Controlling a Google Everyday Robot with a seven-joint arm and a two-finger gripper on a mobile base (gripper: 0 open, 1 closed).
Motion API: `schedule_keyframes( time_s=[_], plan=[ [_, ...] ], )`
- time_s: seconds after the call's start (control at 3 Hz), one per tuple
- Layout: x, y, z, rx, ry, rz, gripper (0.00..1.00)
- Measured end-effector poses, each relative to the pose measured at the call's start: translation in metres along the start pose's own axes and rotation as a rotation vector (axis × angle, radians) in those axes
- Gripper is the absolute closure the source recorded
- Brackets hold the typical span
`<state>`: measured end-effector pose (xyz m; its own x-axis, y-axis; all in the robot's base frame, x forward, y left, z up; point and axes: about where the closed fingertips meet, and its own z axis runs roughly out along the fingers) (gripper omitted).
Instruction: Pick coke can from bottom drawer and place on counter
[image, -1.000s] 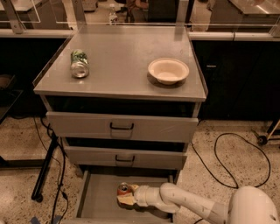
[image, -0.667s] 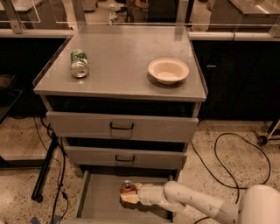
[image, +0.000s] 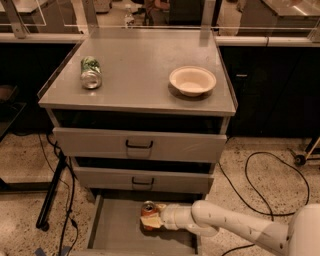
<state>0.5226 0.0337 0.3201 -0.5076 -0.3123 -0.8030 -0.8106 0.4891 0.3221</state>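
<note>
The coke can (image: 148, 208), red with a silver top, is held upright off the floor of the open bottom drawer (image: 116, 229), near its middle. My gripper (image: 151, 221) reaches in from the right along the drawer and its tan fingers (image: 156, 223) are closed around the lower part of the can. The white arm (image: 235, 228) runs off to the lower right. The counter (image: 140, 55) is the grey top of the cabinet, well above the gripper.
A green-and-white can (image: 90, 72) lies on its side at the counter's left. A cream bowl (image: 192, 80) sits at its right. Two upper drawers with black handles (image: 139, 145) are slightly open above the gripper. Black cables (image: 260, 175) lie on the floor at right.
The gripper and the coke can have shifted together slightly right and up within the bottom drawer. The arm has drawn back a little to the right.
</note>
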Motion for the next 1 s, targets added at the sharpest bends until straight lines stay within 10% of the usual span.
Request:
schedule_keyframes(
  time_s=[1.0],
  plan=[
    [-0.066, 0.006, -0.059, 0.106, -0.046, -0.098, 1.00]
  ],
)
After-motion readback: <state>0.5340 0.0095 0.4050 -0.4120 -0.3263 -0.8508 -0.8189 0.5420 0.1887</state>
